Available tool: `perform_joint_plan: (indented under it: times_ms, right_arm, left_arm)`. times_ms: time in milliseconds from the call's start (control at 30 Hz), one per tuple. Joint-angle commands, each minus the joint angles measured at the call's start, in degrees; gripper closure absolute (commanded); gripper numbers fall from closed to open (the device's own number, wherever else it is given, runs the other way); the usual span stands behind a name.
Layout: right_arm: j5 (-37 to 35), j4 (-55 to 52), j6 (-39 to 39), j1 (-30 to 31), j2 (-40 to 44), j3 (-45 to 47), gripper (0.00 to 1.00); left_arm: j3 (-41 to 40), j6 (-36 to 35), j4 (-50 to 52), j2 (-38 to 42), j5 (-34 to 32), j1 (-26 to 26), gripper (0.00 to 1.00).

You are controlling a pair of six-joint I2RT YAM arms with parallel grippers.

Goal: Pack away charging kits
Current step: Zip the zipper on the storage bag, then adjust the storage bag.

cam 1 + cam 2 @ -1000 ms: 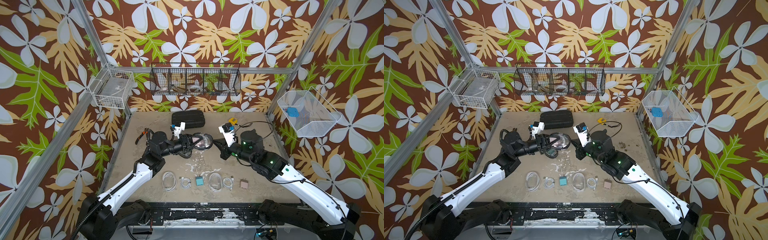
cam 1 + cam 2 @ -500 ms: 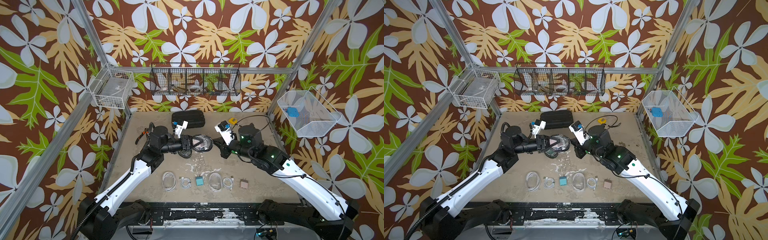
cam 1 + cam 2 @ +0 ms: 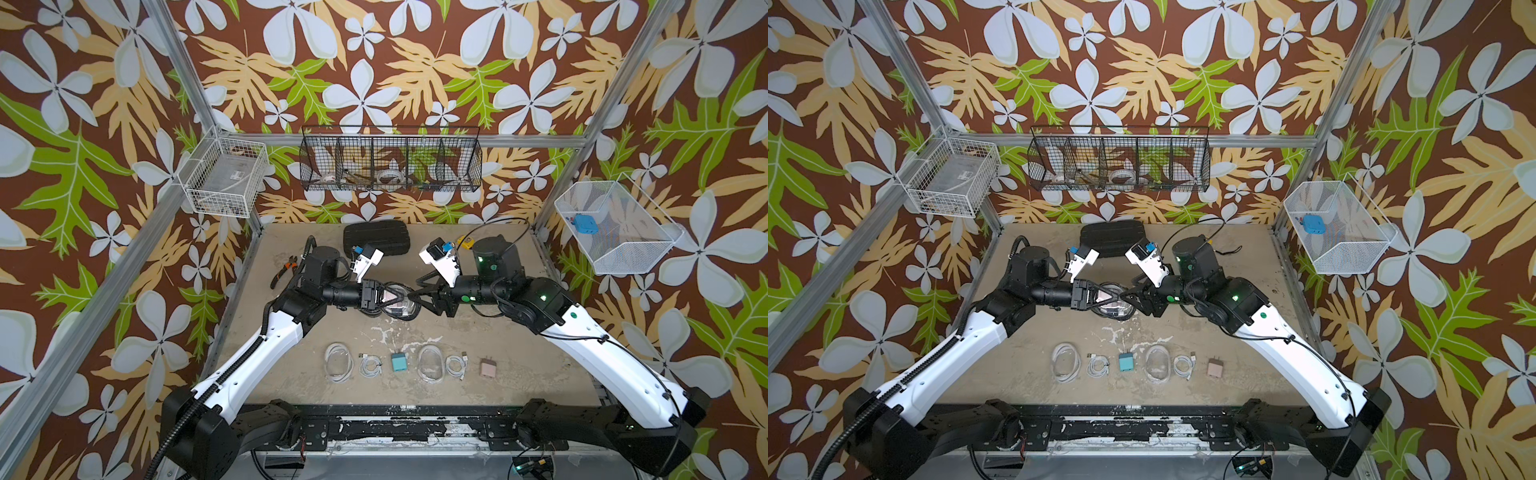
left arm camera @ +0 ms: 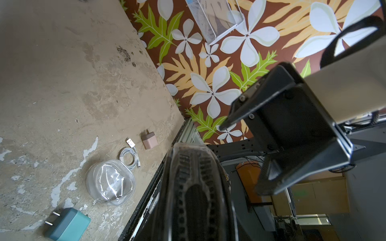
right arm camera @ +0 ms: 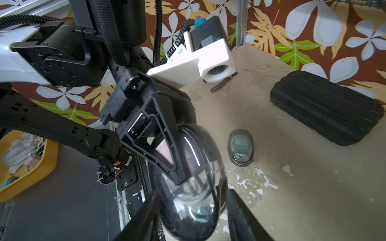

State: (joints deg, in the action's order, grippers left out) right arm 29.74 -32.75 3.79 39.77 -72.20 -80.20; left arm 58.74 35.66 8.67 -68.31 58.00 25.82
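Case with a black rim point(image 5: 200, 187), oval and clear-domed, is held on edge over a stained, paint-flecked beige worktop point(image 3: 291, 374), inside a metal-framed cell papered in a brown leaf-and-flower print. A pink cube point(image 5: 165, 155) shows through its dome. The left claw point(image 3: 1115, 297) is clamped across its two faces. The right claw point(image 4: 240, 158) faces it with jaws parted, one finger on either side of the free end. The lower rim is clear of the surface.

Near it a second dark-rimmed case point(image 5: 240, 150) lies flat and closed, with teal showing inside. The large ribbed case point(image 5: 325, 116) sits beyond it. Along the front edge sit two clear cases point(image 3: 338, 361), two coiled white cables point(image 3: 370, 366), a teal plug point(image 3: 399, 362) and a pink plug point(image 3: 487, 368), all apart. Wire baskets point(image 3: 390, 160) hang on the walls.
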Motion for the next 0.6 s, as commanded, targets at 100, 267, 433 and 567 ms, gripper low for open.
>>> perform_joint_plan:
  times_ms: [100, 267, 433, 567]
  right_arm:
    - [7.04, -1.48, -2.21, -0.09, -3.16, -0.43, 0.57]
    - [11.04, -1.50, -2.12, -0.04, -3.65, 1.67, 0.80]
    - [12.52, 1.65, 0.61, -0.44, -2.51, 3.92, 0.98]
    - [17.39, 9.93, 8.57, -4.43, -0.61, 7.60, 1.00]
  left_arm:
    - [0.43, -5.42, 1.00, 1.33, 4.71, -0.06, 0.89]
    - [1.25, -7.23, 2.06, 0.67, 3.92, -0.07, 0.89]
    - [2.25, -8.13, 1.39, -0.19, 3.70, -0.07, 0.89]
    - [1.30, -6.96, -0.44, 0.91, 3.96, -0.32, 0.69]
